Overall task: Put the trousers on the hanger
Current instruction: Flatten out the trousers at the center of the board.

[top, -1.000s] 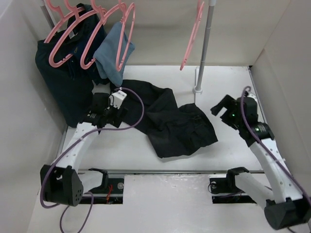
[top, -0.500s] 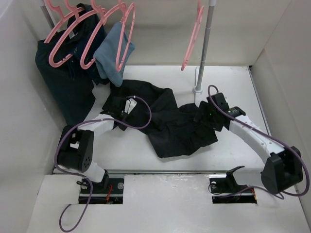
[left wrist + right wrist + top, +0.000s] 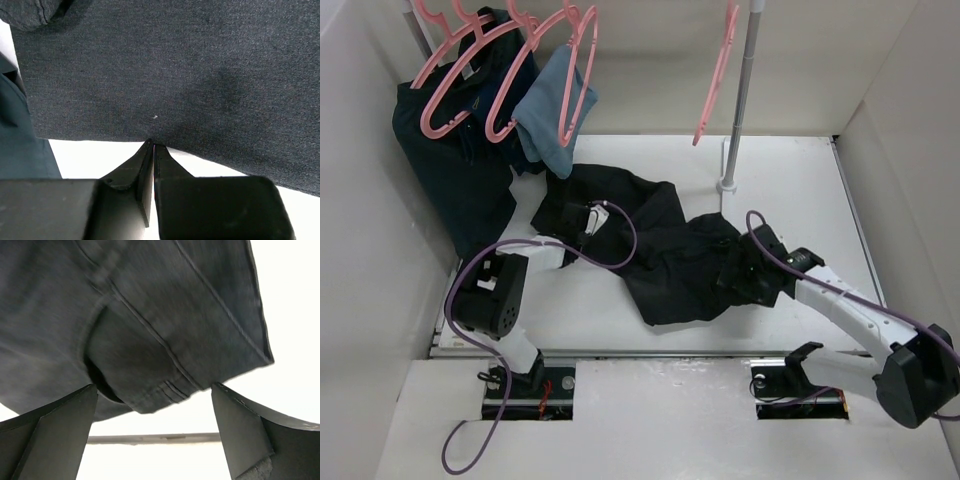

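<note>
- Here, at the left gripper (image 3: 152,146): pressed shut, tips against the near edge of the trousers (image 3: 660,245); impossible to tell whether any cloth is pinched.
- At the right gripper (image 3: 153,390): spread wide around a stitched hem fold, clamping nothing.
- Outward: black trousers crumpled on the table (image 3: 790,180), long axis running back-left to near-right, one end at each gripper.
- Beyond: bare pink hanger (image 3: 715,75) up beside the pole (image 3: 740,90), well apart from both grippers, likely nearer the right arm.
- Hidden: hanger hook cut off at the top; waistband versus cuff unclear.
</note>
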### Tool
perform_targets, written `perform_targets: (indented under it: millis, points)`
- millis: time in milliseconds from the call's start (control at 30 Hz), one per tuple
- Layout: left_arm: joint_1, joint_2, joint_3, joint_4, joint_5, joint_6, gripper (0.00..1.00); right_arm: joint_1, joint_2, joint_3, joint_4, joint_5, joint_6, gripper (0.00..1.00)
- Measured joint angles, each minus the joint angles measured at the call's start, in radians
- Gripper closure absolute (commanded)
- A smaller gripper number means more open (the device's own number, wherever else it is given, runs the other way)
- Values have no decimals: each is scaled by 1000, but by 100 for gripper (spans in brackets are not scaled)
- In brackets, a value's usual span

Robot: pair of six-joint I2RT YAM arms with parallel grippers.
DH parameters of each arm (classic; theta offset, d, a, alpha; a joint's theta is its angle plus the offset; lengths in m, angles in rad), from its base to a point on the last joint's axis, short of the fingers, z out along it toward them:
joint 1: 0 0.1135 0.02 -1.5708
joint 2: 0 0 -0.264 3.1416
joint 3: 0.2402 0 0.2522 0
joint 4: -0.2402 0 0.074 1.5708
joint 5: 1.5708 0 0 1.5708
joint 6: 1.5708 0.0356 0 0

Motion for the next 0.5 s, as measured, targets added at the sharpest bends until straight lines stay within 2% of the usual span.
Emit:
perform_targets:
  millis: [167,367,500]
  points:
    - [5,-68,-23,-55,13,-14,100,16,-46,-27,-40,-10,53,0]
    - [44,-347,-86,-192,27,-23,100,47,-82,-28,-89,-7,87,0]
    - [55,-484,-101,-272,19,-34,100,23,-137,-92,-18,-22,104,0]
